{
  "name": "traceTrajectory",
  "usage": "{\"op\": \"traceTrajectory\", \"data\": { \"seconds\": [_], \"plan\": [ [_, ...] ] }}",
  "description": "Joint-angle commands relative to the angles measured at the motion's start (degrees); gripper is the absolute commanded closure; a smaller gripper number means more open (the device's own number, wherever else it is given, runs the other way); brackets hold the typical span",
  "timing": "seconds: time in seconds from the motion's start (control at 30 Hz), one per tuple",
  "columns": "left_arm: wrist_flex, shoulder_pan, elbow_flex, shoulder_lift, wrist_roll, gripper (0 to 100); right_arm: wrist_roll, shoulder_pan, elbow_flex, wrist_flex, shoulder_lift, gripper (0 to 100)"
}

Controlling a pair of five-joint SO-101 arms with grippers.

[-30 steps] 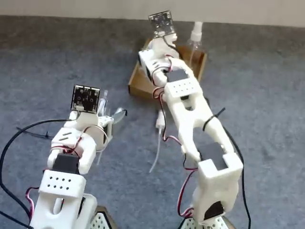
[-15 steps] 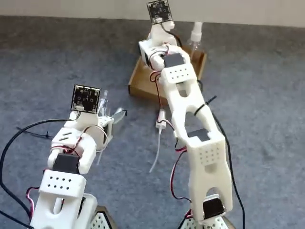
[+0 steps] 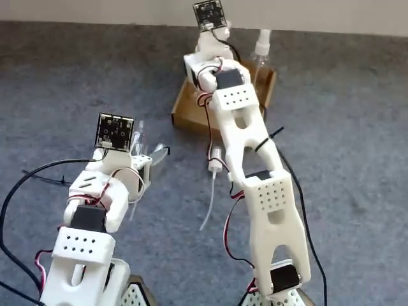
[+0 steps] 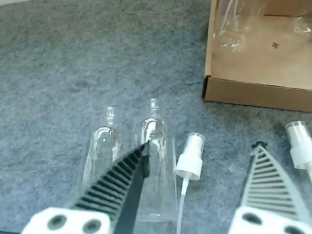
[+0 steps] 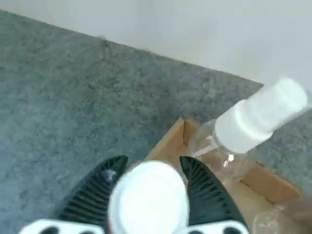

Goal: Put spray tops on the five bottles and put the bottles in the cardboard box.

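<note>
Over the cardboard box: the right gripper (image 5: pixel 152 166) hangs above the far corner of the cardboard box (image 3: pixel 186 116).
Right gripper: its two black fingers are closed tight on the held bottle.
Held bottle (image 5: pixel 148 200): it has a round white spray top on. We look down on it from above.
Standing bottle (image 5: pixel 258 117): it is in the box on the far side. It is clear and has a white spray top on.
Lying bottle (image 4: pixel 230 29): this clear one lies inside the box, close to the near wall. I cannot tell how many more lie beside it.
Left gripper (image 4: pixel 200 146): it is open wide and sits low over the carpet (image 3: pixel 357 127), well apart from the box. It holds nothing.
First bare bottle (image 4: pixel 103 151): it lies on the carpet with no top on. Its neck points toward the box.
Second bare bottle (image 4: pixel 163 180): it lies just beside the first one, partly under the black finger. It has no top either.
Near spray top (image 4: pixel 191 155): it lies on the carpet between the open fingers, just beside the second bare bottle. Its thin tube trails back.
Far spray top (image 4: pixel 298 141): it lies on the carpet on the outer side of the grey finger, near the right arm.
</note>
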Motion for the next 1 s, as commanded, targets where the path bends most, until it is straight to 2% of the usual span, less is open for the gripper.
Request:
{"op": "traceTrajectory", "data": {
  "seconds": [0.0,0.37,0.57,0.83,0.97],
  "plan": [
    [-0.53,-0.48,-0.31,-0.48,-0.18,71,0.62,0.57,-3.65,2.77,-1.63,99.1],
    [-0.26,-0.66,-0.31,-0.48,-0.18,71,0.62,0.48,-3.65,3.91,-1.71,99.1],
    [-0.26,-0.66,-0.31,-0.48,-0.18,71,0.44,0.57,-3.74,3.74,-1.98,93.0],
    [-0.26,-0.66,-0.31,-0.48,-0.18,71,0.09,0.75,-3.74,0.92,-1.63,93.3],
    [-0.26,-0.75,-0.31,-0.48,-0.70,71,-1.49,1.01,-3.74,0.66,-1.98,97.7]
  ]
}}
